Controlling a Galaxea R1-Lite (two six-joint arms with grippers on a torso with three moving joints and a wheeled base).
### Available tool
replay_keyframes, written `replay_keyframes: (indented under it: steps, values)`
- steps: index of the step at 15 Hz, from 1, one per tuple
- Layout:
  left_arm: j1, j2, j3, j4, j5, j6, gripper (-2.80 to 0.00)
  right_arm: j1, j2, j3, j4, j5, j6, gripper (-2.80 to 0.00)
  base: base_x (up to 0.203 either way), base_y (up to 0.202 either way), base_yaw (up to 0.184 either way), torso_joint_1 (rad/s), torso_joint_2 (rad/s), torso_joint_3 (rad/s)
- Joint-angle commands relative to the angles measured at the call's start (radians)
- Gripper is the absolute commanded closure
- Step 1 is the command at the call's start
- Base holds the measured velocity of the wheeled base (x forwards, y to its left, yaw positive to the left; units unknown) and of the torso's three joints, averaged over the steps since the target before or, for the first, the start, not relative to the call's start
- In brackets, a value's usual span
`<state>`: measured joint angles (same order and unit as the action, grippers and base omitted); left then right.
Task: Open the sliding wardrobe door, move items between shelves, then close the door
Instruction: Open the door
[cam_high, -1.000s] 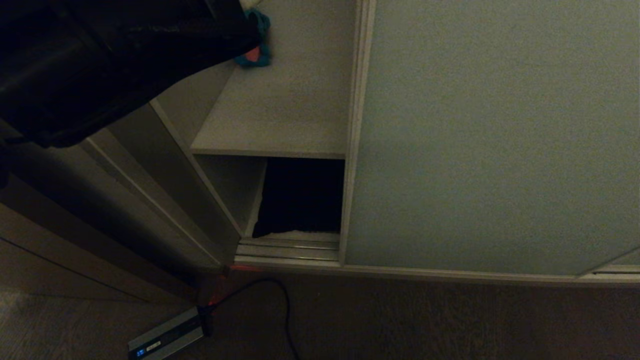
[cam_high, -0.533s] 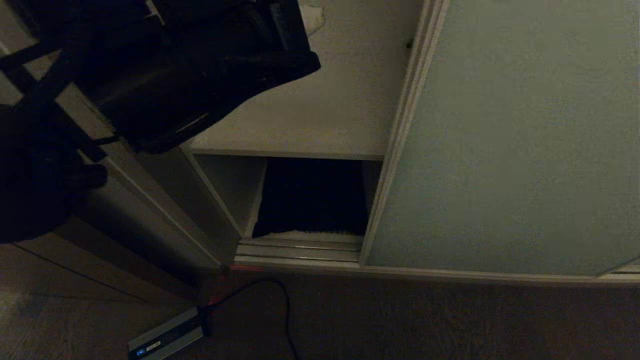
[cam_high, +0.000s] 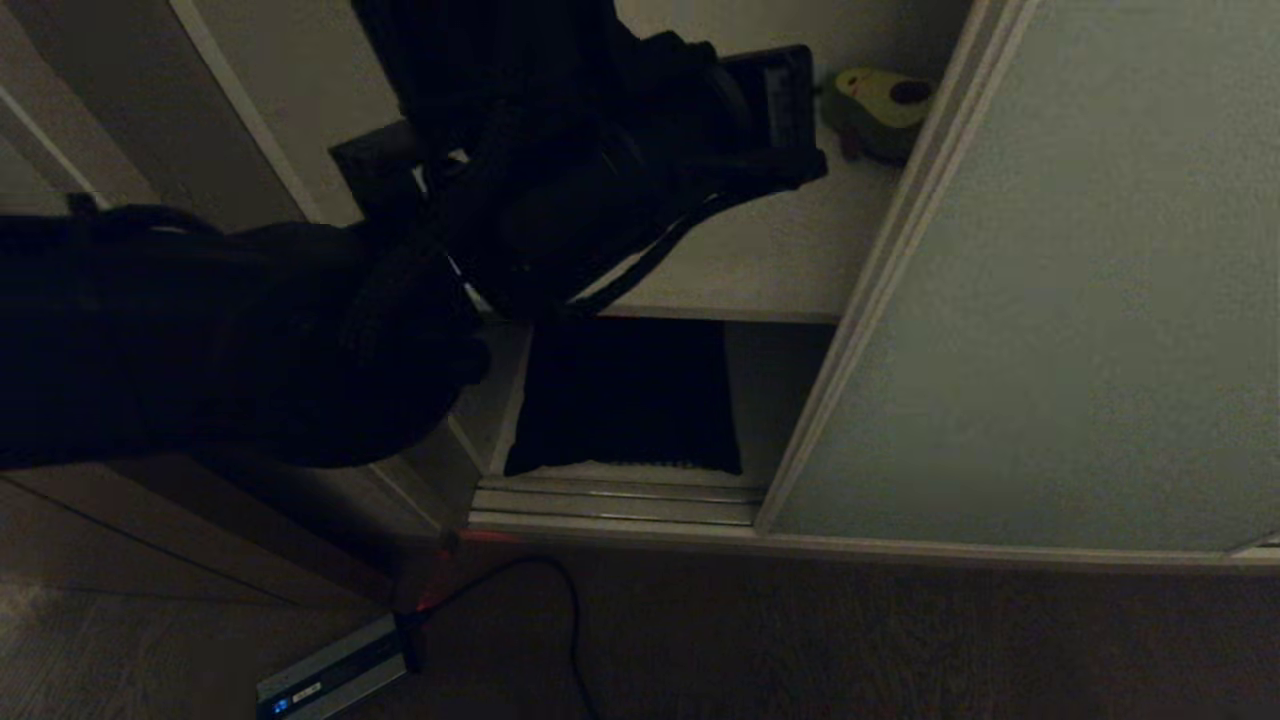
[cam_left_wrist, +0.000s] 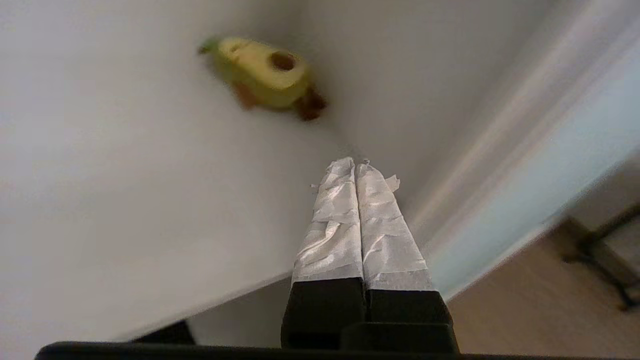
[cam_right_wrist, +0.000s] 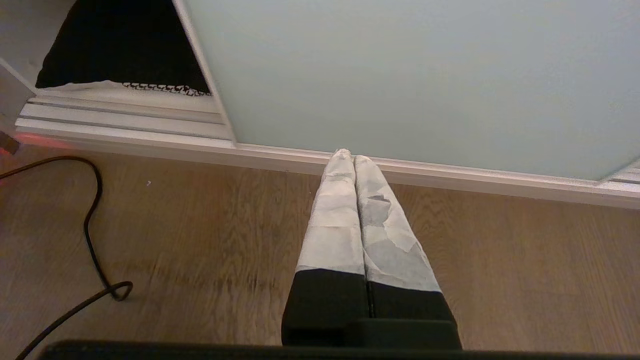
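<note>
The sliding wardrobe door (cam_high: 1050, 300), a pale grey-green panel with an off-white rim, stands partly open at the right. My left arm (cam_high: 560, 180) reaches in over the upper white shelf (cam_high: 760, 260). The left gripper (cam_left_wrist: 354, 165) is shut and empty, with its taped tips close beside the door's rim (cam_left_wrist: 495, 170); I cannot tell whether they touch. The black-backed cushion (cam_high: 625, 400) sits in the bottom compartment, with a houndstooth edge showing at its front. My right gripper (cam_right_wrist: 348, 155) hangs shut and empty over the wooden floor, in front of the door (cam_right_wrist: 400, 75), away from the cushion (cam_right_wrist: 125, 45).
A green avocado plush toy (cam_high: 880, 110) lies at the back of the upper shelf (cam_left_wrist: 125, 175), ahead of the left gripper, where it shows as the toy (cam_left_wrist: 265, 75). A black cable (cam_high: 570, 620) and a small grey box (cam_high: 330, 675) lie on the floor in front of the door tracks (cam_high: 610, 500).
The door has slid to the right, widening the opening. My left arm has swept right with it, over the upper shelf. The avocado toy and more of the cushion have come into view.
</note>
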<state>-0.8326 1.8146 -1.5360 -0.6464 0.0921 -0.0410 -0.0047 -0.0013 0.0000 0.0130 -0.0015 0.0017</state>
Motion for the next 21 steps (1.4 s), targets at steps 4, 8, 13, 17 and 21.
replay_keyframes:
  steps: [4, 8, 13, 17, 21]
  values:
    - [0.040, -0.117, 0.090, 0.011, 0.118, -0.048, 0.00, 0.000, 0.000, 0.005, 0.001, 0.000, 0.000, 0.00, 0.000, 0.000, 0.000, 0.000, 0.00, 0.000]
    - [0.172, -0.416, 0.342, 0.137, 0.170, -0.035, 0.00, 0.000, 0.000, 0.005, -0.001, 0.000, 0.000, 0.00, 0.000, 0.000, 0.000, 0.000, 0.00, 0.000]
    - [0.431, -0.810, 0.663, 0.430, 0.159, -0.011, 0.00, 0.000, 0.000, 0.005, 0.001, 0.000, 0.000, 0.00, 0.000, 0.000, 0.000, 0.000, 0.00, 0.000]
    - [0.634, -1.156, 0.879, 0.555, 0.096, 0.041, 0.00, 0.000, 0.000, 0.005, 0.000, 0.000, 0.000, 0.00, 0.000, 0.000, 0.000, 0.000, 0.00, 0.000]
    - [0.809, -1.498, 1.134, 0.687, 0.005, 0.106, 0.00, 0.000, 0.000, 0.005, -0.001, 0.000, 0.000, 0.00, 0.000, 0.000, 0.000, 0.000, 0.00, 0.000]
